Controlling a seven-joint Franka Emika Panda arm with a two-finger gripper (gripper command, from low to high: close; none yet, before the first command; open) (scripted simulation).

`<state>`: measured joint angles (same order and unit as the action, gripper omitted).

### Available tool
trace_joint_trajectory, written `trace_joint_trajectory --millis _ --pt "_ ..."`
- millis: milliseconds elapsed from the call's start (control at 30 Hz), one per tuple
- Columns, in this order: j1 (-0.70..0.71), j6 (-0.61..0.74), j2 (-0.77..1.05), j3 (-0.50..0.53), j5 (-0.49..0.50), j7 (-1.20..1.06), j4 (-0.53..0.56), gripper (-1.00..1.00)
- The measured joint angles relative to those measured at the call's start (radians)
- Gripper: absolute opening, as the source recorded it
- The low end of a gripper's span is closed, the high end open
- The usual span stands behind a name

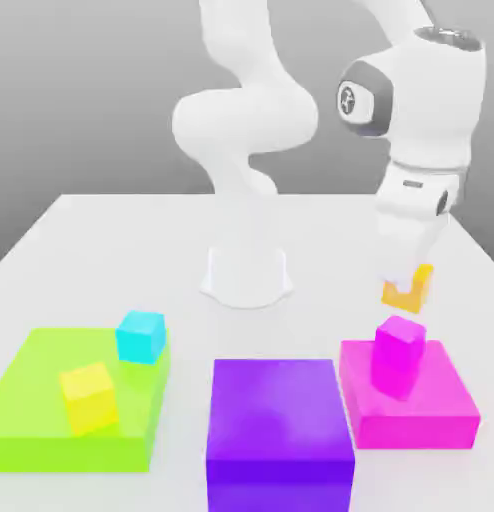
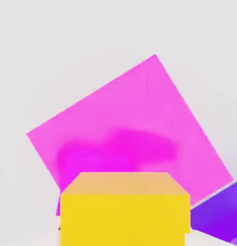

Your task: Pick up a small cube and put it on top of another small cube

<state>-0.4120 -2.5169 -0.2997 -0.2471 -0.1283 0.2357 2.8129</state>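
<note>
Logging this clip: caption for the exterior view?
Gripper holds the orange cube in the air above the small magenta cube on the flat magenta block.

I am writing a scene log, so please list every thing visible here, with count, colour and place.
orange cube: 1, orange, held in the air above the magenta cube
magenta cube: 1, magenta, on the flat magenta block
flat magenta block: 1, magenta, exterior view's right
purple block: 1, purple, front centre
green block: 1, lime green, exterior view's left
cyan cube: 1, cyan, on green block
yellow cube: 1, yellow, on green block
table: 1, white
gripper: 1, white, gripping orange cube
</note>
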Motion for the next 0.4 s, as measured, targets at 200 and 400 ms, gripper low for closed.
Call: trace_joint_trajectory --millis 200,400 --pt "0.01 -0.148 0.122 -0.017 0.026 0.017 0.027 1.0" --pt "0.006 -0.117 0.094 -0.014 0.021 0.013 0.022 1.0"
